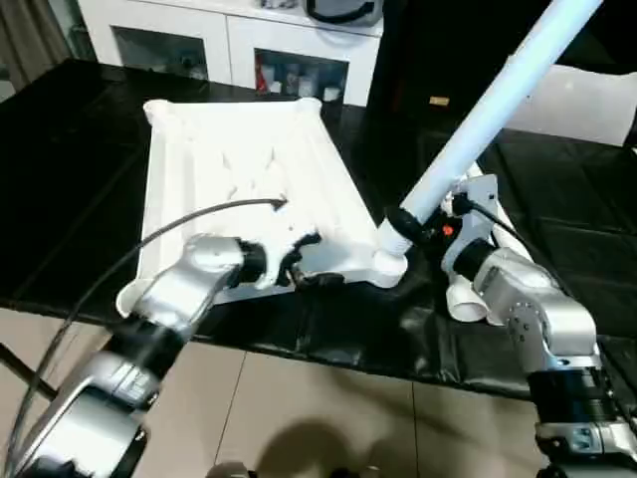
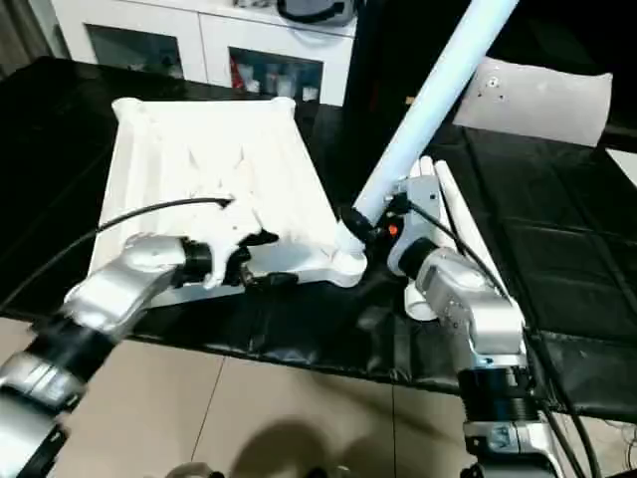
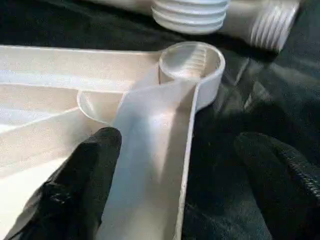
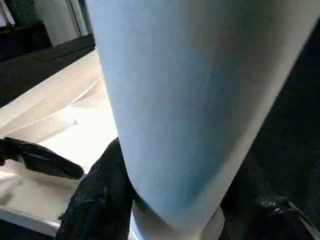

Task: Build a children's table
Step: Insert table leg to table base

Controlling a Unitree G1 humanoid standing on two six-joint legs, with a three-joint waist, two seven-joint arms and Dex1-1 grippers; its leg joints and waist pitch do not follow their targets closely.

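The white tabletop (image 1: 239, 169) lies ribbed side up on the black mat. My left gripper (image 1: 309, 262) is open and straddles its near rim, one finger (image 3: 85, 190) on the ribbed inside and the other (image 3: 280, 175) outside over the mat. My right gripper (image 1: 423, 227) is shut on a long white leg (image 1: 498, 100), which is tilted up and to the right. The leg's threaded end (image 3: 190, 12) hangs just past the empty near right corner socket (image 3: 192, 62). More legs (image 2: 448, 209) lie on the mat beside the right arm.
A white cabinet (image 1: 229, 40) with dark compartments stands behind the mat. A white pillow-like slab (image 2: 542, 95) lies at the back right. A black cable (image 1: 199, 214) arcs over my left forearm. Tiled floor (image 1: 328, 418) begins at the mat's near edge.
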